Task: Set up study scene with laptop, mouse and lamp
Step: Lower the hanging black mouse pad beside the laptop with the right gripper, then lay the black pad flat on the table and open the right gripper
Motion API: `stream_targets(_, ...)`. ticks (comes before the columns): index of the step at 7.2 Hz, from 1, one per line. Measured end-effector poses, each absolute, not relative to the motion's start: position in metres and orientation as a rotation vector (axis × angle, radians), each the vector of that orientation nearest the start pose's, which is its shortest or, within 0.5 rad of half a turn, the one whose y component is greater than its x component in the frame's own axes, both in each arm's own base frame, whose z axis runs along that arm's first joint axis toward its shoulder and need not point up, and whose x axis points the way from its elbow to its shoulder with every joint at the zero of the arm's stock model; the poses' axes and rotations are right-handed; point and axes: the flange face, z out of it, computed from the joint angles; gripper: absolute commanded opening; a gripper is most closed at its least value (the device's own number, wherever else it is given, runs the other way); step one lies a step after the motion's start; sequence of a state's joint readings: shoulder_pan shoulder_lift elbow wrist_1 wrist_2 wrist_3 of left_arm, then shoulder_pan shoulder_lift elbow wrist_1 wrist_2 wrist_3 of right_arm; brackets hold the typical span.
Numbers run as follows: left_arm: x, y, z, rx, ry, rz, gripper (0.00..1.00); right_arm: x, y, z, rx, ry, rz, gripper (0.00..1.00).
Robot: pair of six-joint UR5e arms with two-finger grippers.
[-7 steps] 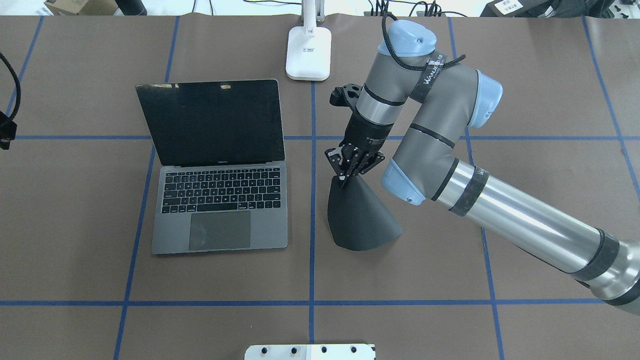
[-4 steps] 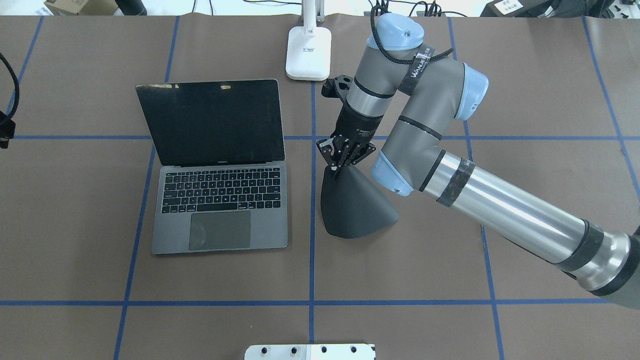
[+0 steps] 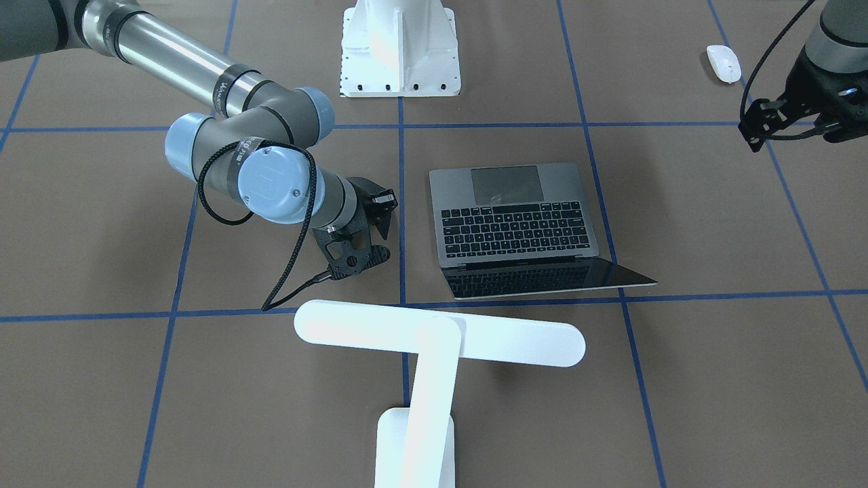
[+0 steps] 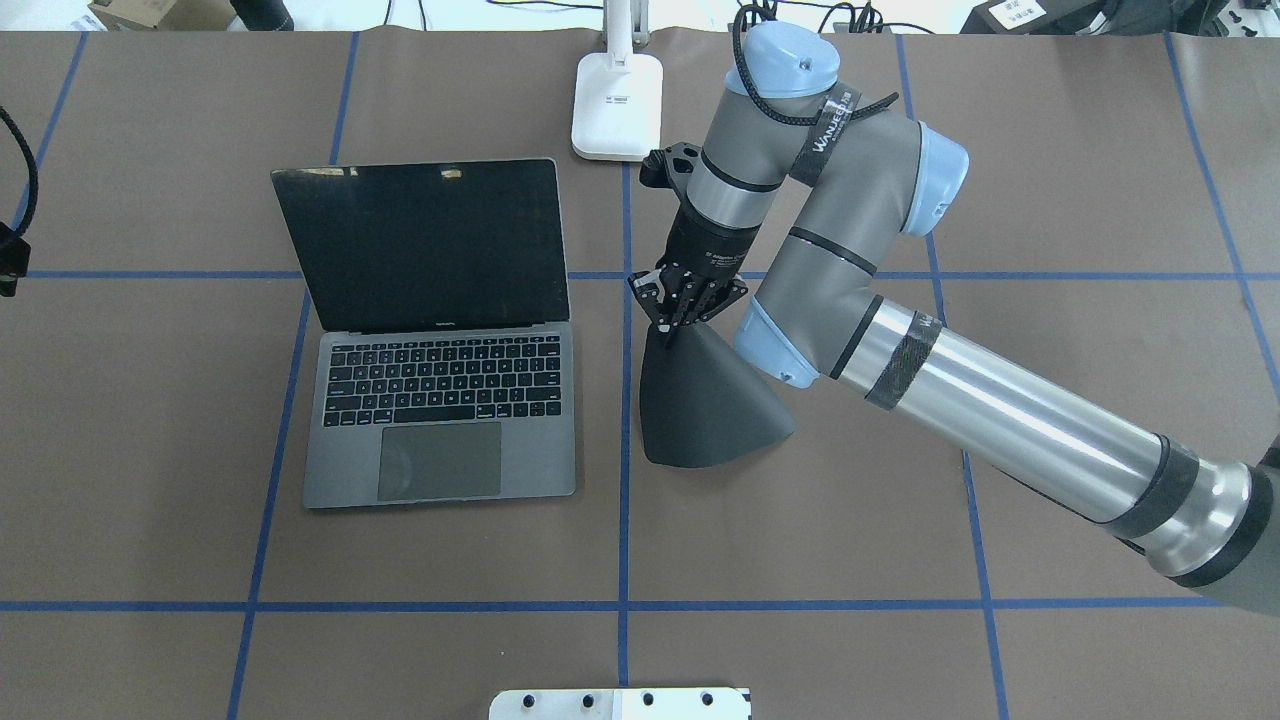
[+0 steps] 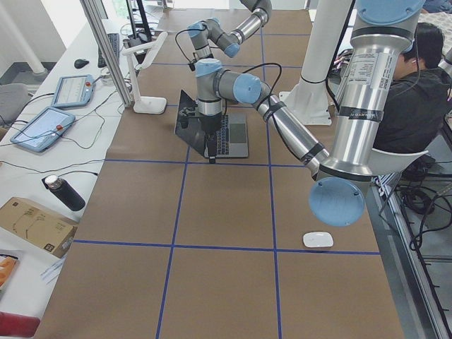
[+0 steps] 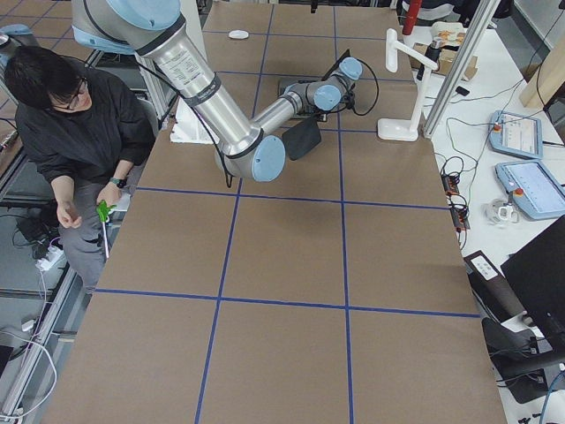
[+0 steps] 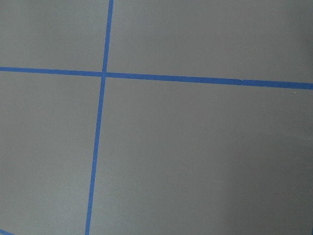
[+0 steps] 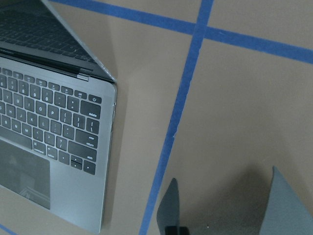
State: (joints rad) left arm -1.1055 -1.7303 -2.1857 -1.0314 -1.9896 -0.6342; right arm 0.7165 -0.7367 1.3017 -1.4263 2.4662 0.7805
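The open grey laptop (image 4: 440, 420) lies left of centre, screen up; it also shows in the right wrist view (image 8: 54, 127). The white lamp (image 3: 441, 335) stands at the far edge, its base (image 4: 617, 105) just beyond the laptop's right corner. The white mouse (image 3: 723, 63) lies near the robot's left side, close to my left arm. My right gripper (image 4: 672, 332) is shut on a corner of a flat black mat (image 4: 705, 410), which hangs curled below it, right of the laptop. Only part of my left gripper (image 3: 766, 122) shows; I cannot tell its state.
A white bolted pedestal (image 3: 400, 47) stands at the robot's edge of the table. Blue tape lines (image 4: 624, 500) grid the brown table cover. A seated person (image 6: 66, 132) and tablets and cables (image 6: 521, 159) are beside the table ends.
My right gripper has carried the hanging black mat a little away from the robot and slightly left, toward the laptop and lamp base. The laptop and lamp have not moved.
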Motion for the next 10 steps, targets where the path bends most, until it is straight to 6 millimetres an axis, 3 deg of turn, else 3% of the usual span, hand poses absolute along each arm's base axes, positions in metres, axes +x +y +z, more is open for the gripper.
stream_targets(2,0.126,-0.458,0.373,-0.020,0.477,-0.118,1.00,-0.554,-0.543,0.230,-0.136,-1.083,-0.359,0.00)
stream_targets(5,0.125,-0.459,0.374,-0.021,0.476,-0.119,1.00,-0.575,-0.527,0.231,-0.114,-1.082,-0.360,0.00)
stream_targets(10,0.123,-0.459,0.374,-0.021,0.476,-0.124,1.00,-0.577,-0.528,0.232,-0.115,-1.072,-0.335,0.00)
